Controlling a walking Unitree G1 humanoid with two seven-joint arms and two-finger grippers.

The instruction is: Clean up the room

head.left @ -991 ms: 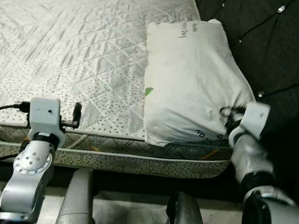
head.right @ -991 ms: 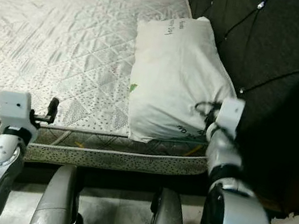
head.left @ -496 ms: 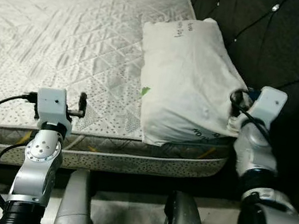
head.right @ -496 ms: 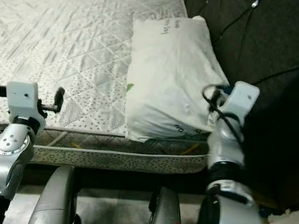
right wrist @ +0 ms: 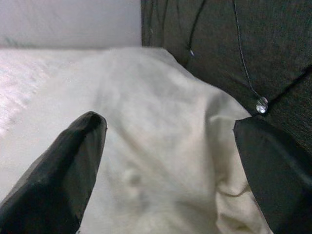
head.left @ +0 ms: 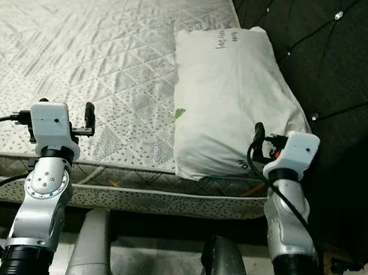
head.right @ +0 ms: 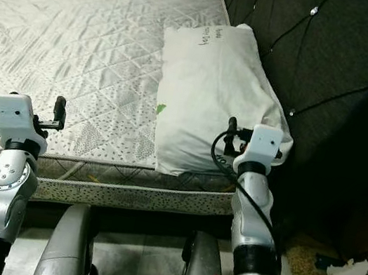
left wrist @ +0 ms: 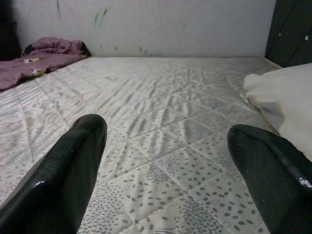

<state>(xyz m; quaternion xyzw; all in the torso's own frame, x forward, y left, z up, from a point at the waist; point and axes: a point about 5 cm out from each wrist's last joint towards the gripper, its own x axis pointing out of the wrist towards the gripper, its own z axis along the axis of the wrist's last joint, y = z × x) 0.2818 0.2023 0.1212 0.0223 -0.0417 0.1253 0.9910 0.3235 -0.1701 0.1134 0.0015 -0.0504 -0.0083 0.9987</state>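
Here the left pincer (left wrist: 165,161) hovers spread wide over the near edge of the grey quilted mattress (head.left: 80,41), holding nothing. To its right, the plump white pillow (head.left: 230,96) lies along the dark tufted headboard (head.left: 339,65), its long axis running from the near edge away toward the far wall. The right pincer (right wrist: 168,161) gapes wide at its near end, empty. Likely next: grip and straighten.
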